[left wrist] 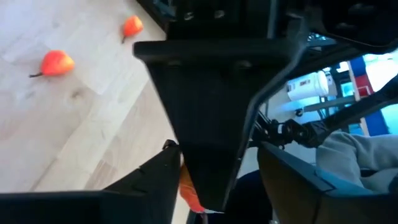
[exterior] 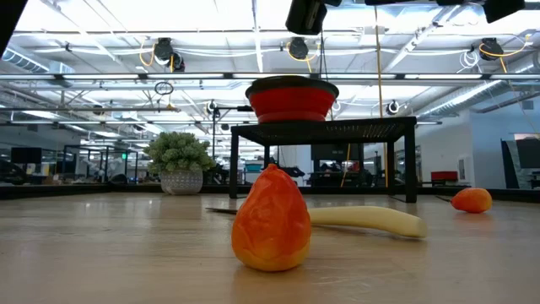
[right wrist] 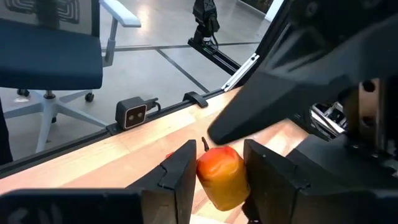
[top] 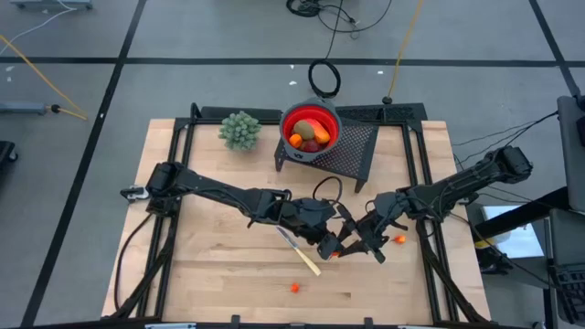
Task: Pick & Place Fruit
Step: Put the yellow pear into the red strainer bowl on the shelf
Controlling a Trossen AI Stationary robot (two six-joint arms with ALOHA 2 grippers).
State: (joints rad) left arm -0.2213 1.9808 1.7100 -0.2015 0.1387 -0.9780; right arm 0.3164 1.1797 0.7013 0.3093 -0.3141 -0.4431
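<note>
orange-red fruit piece (right wrist: 222, 175) sits between the two dark fingers of the right tool (right wrist: 217, 177), which is still partly open around it. the left tool (top: 327, 245) meets it at the middle of the tabletop (top: 228, 283); its fingers (left wrist: 152, 180) stand partly apart, with a sliver of the same orange piece showing between them, and i cannot tell whether they touch it. just beside the left tool, toward the near edge, lies the pale-handled knife (top: 300, 250). one tiny orange bit (top: 295, 287) lies beyond the knife near the front edge, another (top: 399, 239) just right of the right tool. bare wood stays open to the left and front. at the far edge a black mesh stand (top: 352, 151) carries the red bowl (top: 327, 117) with more fruit (top: 305, 131) in it, a green plant (top: 239, 130) beside. no writing can be read.
</note>
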